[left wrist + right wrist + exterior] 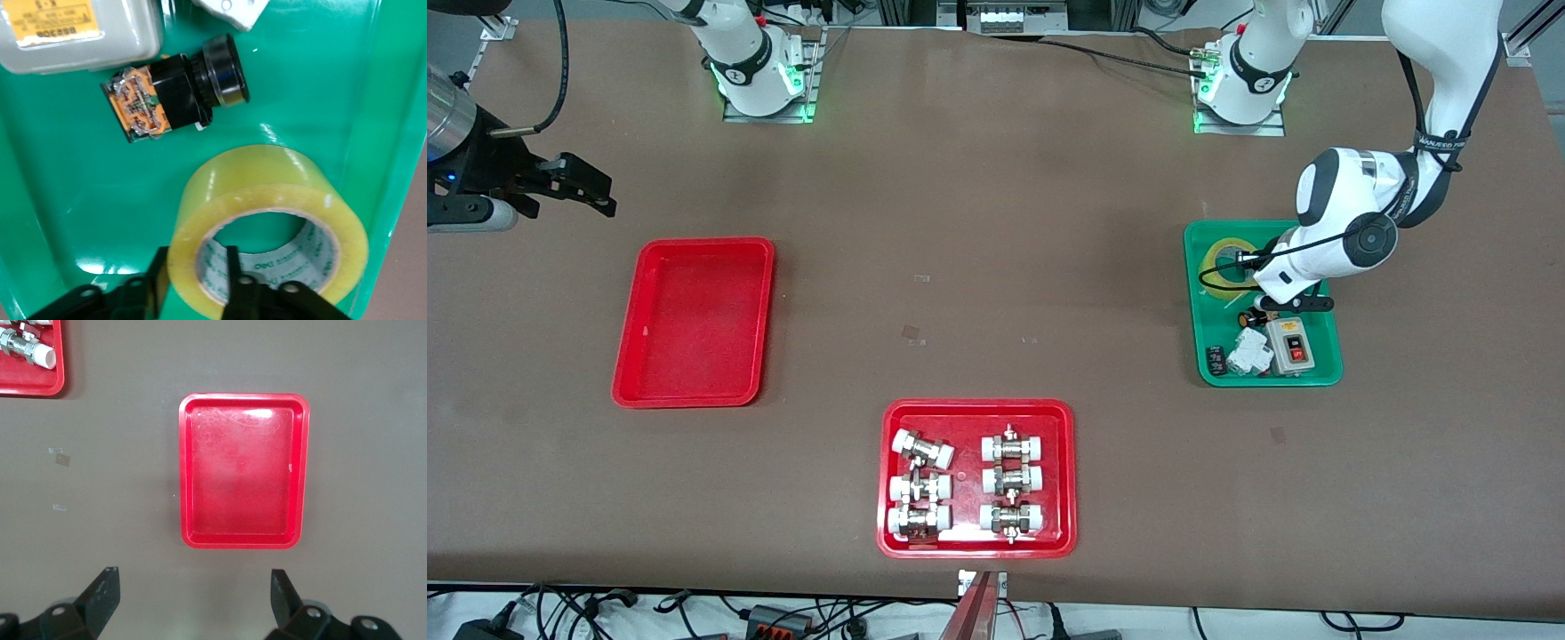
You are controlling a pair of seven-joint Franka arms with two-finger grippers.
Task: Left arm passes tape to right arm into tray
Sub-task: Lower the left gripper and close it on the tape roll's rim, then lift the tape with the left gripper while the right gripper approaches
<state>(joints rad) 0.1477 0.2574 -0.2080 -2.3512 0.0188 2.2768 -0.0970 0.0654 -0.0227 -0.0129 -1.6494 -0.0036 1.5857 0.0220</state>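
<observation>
The tape (1216, 264) lies on its side in the green tray (1325, 378) at the left arm's end of the table. My left gripper (1270, 298) is down in that tray. In the left wrist view its fingers (159, 277) straddle the wall of the tape (267, 193), one outside and one inside the white core, and the left gripper (195, 253) is still closing on it. The empty red tray (694, 320) lies toward the right arm's end. My right gripper (594, 191) hangs open in the air by that end, and in the right wrist view the right gripper (193, 587) shows the red tray (243, 470) below it.
The green tray (60, 200) also holds a grey switch box (1289, 345), a black push-button part (177, 93) and small white pieces (1247, 354). A second red tray (976, 547) with several white-capped metal fittings lies near the front camera, at mid-table.
</observation>
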